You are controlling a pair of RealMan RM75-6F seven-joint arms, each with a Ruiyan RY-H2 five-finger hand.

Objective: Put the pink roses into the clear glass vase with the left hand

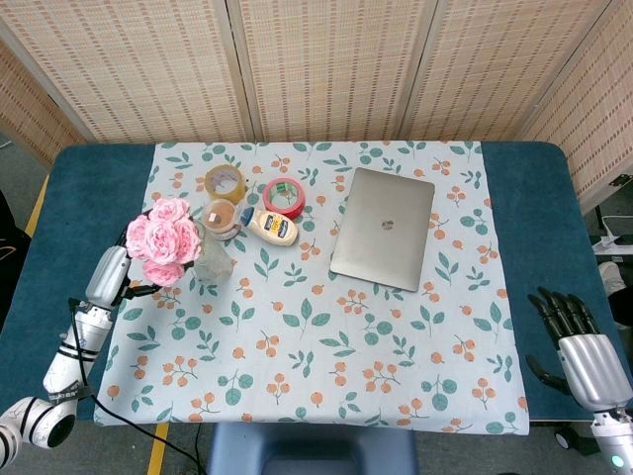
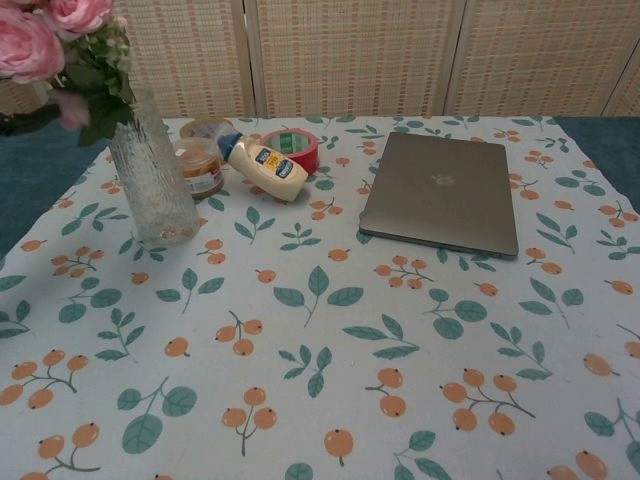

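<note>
The pink roses hang over the left edge of the tablecloth, just left of the clear glass vase. My left hand is mostly hidden behind the blooms and holds the bunch, its silver forearm running down-left. In the chest view the roses sit at the top left, their leaves overlapping the rim of the vase. I cannot tell whether the stems are inside the vase. My right hand stays at the table's lower right corner, fingers apart, holding nothing.
Behind the vase stand a small jar, a yellow squeeze bottle lying on its side, a red tape roll and a brown tape roll. A closed laptop lies at centre right.
</note>
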